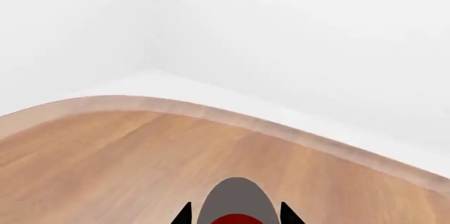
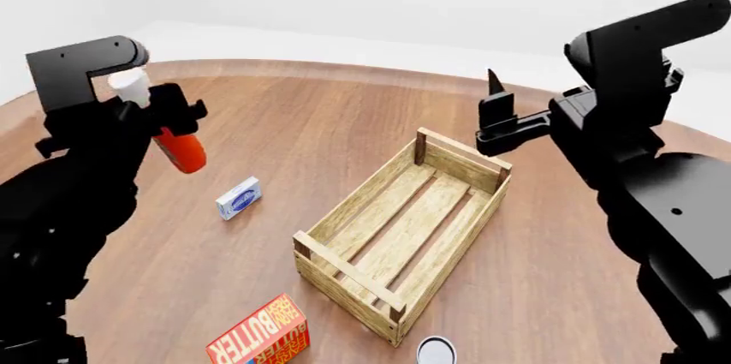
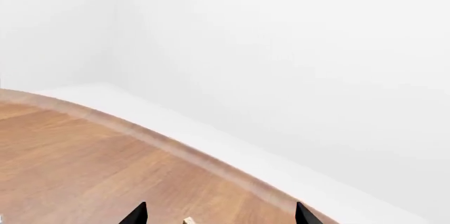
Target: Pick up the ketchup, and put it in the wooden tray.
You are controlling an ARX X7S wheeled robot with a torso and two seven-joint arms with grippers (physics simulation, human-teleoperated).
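Head view first: my left gripper (image 2: 160,120) is raised above the table (image 2: 297,150), well to the left of the wooden tray (image 2: 400,235), and its jaws are clamped on the ketchup (image 2: 171,137). I see the bottle tilted, white cap up beside the wrist and orange-red body slanting down toward the tray side, clear of the wood. My right gripper (image 2: 499,116) hangs just past the tray's far right corner with nothing in it; from here I cannot tell how far its jaws stand apart. A small blue-and-white box (image 2: 238,197) lies between the ketchup and the tray, a butter box (image 2: 260,338) sits near the tray's near-left corner, and a can (image 2: 436,350) sits just beside the tray's near corner.

Left wrist view: I make out two dark fingertips (image 1: 184,214) flanking a grey rounded shape with red at its base, which I take for the ketchup (image 1: 235,218) held between them.

Right wrist view: my fingertips (image 3: 137,214) stand wide apart, with a sliver of the wooden tray (image 3: 187,220) between them.
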